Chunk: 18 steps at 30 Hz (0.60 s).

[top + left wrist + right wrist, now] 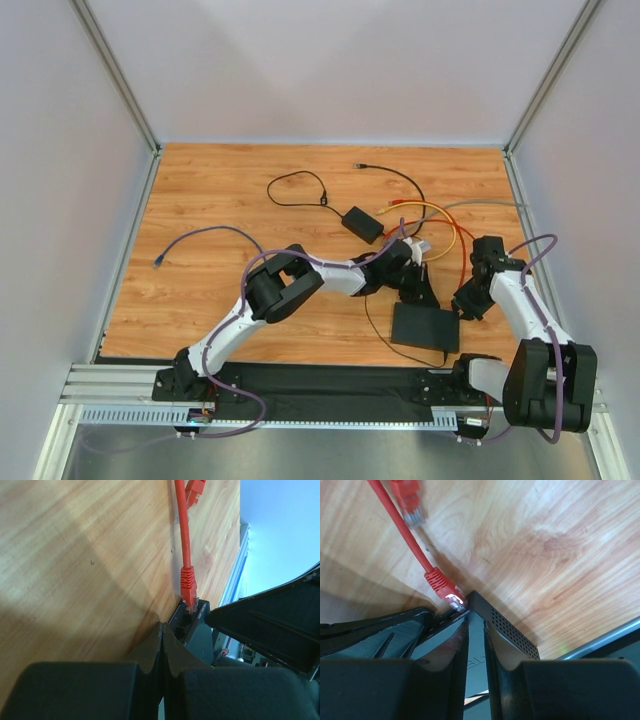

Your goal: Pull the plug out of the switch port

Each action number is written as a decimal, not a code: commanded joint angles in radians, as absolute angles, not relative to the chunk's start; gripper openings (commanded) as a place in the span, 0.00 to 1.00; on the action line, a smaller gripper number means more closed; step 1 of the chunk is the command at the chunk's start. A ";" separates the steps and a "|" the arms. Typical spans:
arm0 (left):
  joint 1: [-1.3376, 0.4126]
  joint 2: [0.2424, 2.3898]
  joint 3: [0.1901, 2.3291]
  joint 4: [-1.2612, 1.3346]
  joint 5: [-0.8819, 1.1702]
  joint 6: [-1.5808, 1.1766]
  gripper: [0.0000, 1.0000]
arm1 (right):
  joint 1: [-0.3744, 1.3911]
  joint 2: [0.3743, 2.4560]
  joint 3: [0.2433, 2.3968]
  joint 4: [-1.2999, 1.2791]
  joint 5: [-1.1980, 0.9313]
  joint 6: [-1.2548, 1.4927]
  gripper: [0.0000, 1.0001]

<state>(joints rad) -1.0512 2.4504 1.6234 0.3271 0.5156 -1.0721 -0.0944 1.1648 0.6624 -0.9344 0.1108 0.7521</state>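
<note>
Here, the switch (425,328) lies flat on the wooden table (200,190), near the front edge and toward the right arm's side, with both arms bent over its far edge. The red plug (187,582) sits in a socket at the corner of that edge, its clear tip inside the port, and its red cable (400,530) runs away across the wood. A second, loose red plug (409,502) lies on the table just beyond, beside the cable.

The left gripper (161,630) has its 2 fingers pressed fully together with nothing between them; their tips point at the socket edge of the switch, right beside the plug. The right gripper (476,625) shows a narrow gap between its 2 fingers, through which the switch's top face is visible; its tips are over that top face near the plugged corner, gripping nothing, though I cannot tell whether they touch it.

Farther back lie a black power adapter (362,224) and a yellow cable (440,215), and a blue cable (205,232) curls on the left.
</note>
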 commanded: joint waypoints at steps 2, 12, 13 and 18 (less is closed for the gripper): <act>-1.055 2.379 1.600 0.370 0.529 -1.078 0.00 | -0.089 1.129 0.635 -0.962 0.094 0.785 0.21; -0.983 2.520 1.802 0.448 0.759 -1.158 0.23 | -0.087 1.058 0.623 -1.022 0.117 0.808 0.19; -0.986 2.526 1.813 0.443 0.764 -1.163 0.25 | -0.089 1.061 0.624 -1.023 0.120 0.808 0.19; -1.005 2.546 1.842 0.405 0.772 -1.180 0.32 | -0.089 1.107 0.606 -0.999 0.121 0.818 0.18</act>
